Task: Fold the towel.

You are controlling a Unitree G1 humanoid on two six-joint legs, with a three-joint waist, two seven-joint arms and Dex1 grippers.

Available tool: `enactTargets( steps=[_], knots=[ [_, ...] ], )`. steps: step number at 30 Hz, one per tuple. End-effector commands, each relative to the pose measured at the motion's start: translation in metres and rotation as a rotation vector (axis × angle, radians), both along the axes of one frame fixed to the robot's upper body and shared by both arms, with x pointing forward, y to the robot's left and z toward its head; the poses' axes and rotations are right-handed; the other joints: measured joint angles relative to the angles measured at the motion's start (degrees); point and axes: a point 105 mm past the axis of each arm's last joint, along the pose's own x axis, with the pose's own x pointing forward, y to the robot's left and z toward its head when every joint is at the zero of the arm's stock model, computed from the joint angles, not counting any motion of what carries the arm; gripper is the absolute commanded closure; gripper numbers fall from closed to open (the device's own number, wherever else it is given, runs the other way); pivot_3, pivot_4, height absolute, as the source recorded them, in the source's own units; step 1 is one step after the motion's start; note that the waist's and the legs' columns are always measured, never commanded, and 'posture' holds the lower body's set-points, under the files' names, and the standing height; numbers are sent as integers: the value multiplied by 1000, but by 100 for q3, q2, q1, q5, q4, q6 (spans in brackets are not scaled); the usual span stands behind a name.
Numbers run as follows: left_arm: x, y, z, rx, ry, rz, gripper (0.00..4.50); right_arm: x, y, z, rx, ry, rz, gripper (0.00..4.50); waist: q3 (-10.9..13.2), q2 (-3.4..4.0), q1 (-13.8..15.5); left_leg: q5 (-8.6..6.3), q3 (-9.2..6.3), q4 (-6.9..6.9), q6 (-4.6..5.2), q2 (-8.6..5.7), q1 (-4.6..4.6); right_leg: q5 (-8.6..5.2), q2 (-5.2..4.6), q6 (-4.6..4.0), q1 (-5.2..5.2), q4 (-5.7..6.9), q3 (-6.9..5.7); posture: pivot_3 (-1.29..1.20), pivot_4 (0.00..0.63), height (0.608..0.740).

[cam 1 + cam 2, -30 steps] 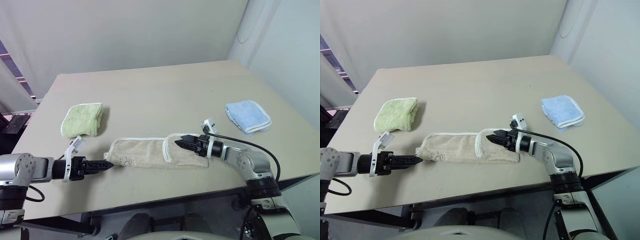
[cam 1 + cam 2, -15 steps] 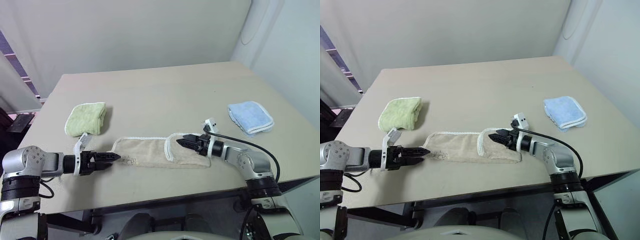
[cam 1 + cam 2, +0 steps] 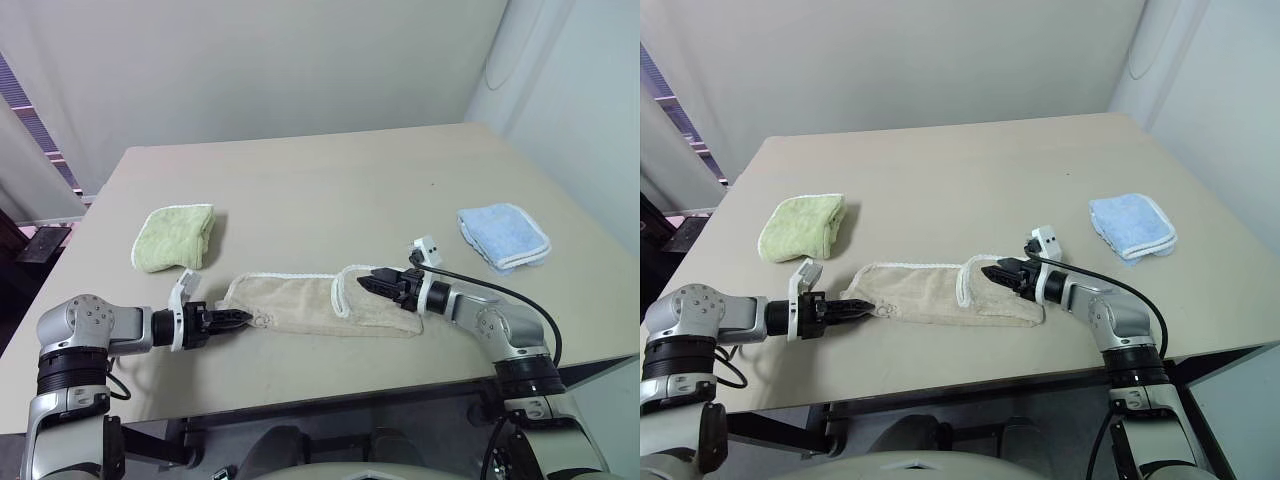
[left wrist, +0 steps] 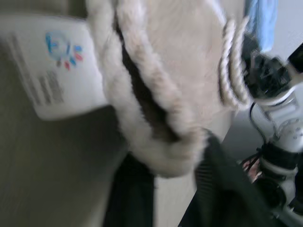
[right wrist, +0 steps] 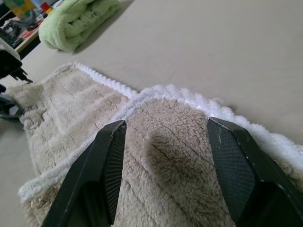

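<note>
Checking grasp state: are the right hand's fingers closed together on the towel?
No. In the right wrist view its fingers stand apart over the towel.

Both arms reach inward, low and nearly level; the left hand (image 3: 862,307) is pinched closed, the right hand (image 5: 163,142) spread apart.

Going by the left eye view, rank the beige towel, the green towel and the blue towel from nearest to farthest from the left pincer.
1. Beige towel: its left end is at the left pincer, which is shut on it.
2. Green towel: farther back on the left side.
3. Blue towel: across the table, far right.
</note>
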Motion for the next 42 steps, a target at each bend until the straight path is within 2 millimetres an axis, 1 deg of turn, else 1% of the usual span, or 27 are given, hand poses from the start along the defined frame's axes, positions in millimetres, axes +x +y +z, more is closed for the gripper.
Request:
enactTargets(
  steps=[1, 10, 14, 16, 17, 18, 20, 21, 23, 25, 28, 31, 34, 38, 42],
  knots=[
    [11, 5, 17, -48, -59, 47, 4478, 0, -5, 13, 4, -51, -9, 1664, 0, 0, -1, 0, 0, 0, 0, 0, -1, 0, 0, 0, 0, 0, 0, 0, 0, 740],
    [3, 8, 18, -40, -83, 30, 4478, -4, -6, 13, -8, -44, 30, 1664, 1, -1, -18, 0, 0, -1, 0, 1, -3, -1, 0, 0, -1, -7, 0, 0, 0, 740],
    [-11, -4, 24, 17, -188, -96, 4478, -15, -4, 18, 17, -41, 103, 1664, 1, 0, -33, 0, 2, -30, -1, 2, -4, 1, -3, -2, -3, -33, 1, 0, 0, 740],
    [-17, -14, 27, 96, -284, -187, 4478, -17, -6, 26, 55, -49, 109, 1664, 1, -2, -36, 0, 2, -37, -1, 4, -10, 0, -4, -2, -8, -43, 1, 0, 0, 740],
    [-19, -19, 32, 92, -319, -225, 4478, -18, -8, 33, 91, -52, 107, 1664, 1, -1, -24, 0, 2, -41, -1, 5, -16, 0, -4, -2, -11, -52, 5, 0, 0, 740],
    [-20, -23, 36, 105, -354, -262, 4478, -18, -11, 41, 135, -50, 100, 1664, 1, -1, -5, 1, 2, -42, -1, 5, -21, 0, -5, -2, -15, -55, 4, 0, 0, 740],
    [-22, -30, 40, 141, -419, -333, 4478, -24, -16, 64, 274, -64, 110, 1664, 2, 0, 11, 1, 2, -41, -1, 4, -40, 1, -5, -2, -31, -59, 3, 0, 0, 740],
    [-21, -32, 42, 168, -462, -368, 4478, -28, -18, 70, 308, -72, 117, 1664, 2, 0, 13, 1, 2, -40, -1, 4, -45, 1, -6, -2, -32, -61, 3, 0, 0, 740],
    [-15, -37, 48, 165, -515, -391, 4478, -30, -22, 74, 316, -74, 101, 1664, 2, 0, 15, 1, 3, -41, -1, 4, -50, 1, -7, -3, -35, -65, 3, 0, 0, 740],
    [-7, -44, 54, 174, -576, -429, 4478, -30, -28, 70, 290, -66, 63, 1664, 2, -2, 15, 1, 2, -41, -1, 5, -51, 1, -6, -3, -34, -68, -1, 0, 0, 740],
    [4, -61, 63, 182, -670, -505, 4478, -30, -36, 65, 264, -63, 7, 1664, 2, -2, 20, 1, 6, -40, -1, 4, -55, 0, -13, -4, -32, -70, -5, 0, 0, 740],
    [19, -83, 72, 174, -755, -566, 4478, -28, -44, 60, 242, -63, -59, 1664, 3, -1, 16, 1, 12, -38, -1, 0, -59, 1, -16, -3, -25, -70, -5, 0, 0, 740],
    [28, -108, 82, 122, -816, -650, 4478, -31, -50, 57, 226, -64, -95, 1664, 4, -3, 16, 2, 13, -33, 1, -1, -61, 1, -14, -2, -18, -71, -5, 0, 0, 740],
    [32, -140, 88, 62, -885, -780, 4478, -34, -58, 55, 210, -75, -152, 1664, 5, -5, 15, 3, 13, -32, 3, 2, -65, 1, -8, 2, -23, -71, -4, 0, 0, 740],
    [32, -172, 87, 12, -932, -900, 4478, -37, -72, 52, 187, -89, -237, 1664, 6, -8, 19, 4, 13, -31, 5, 3, -66, 1, -8, 3, -21, -71, -2, 0, 0, 740]
  ],
)
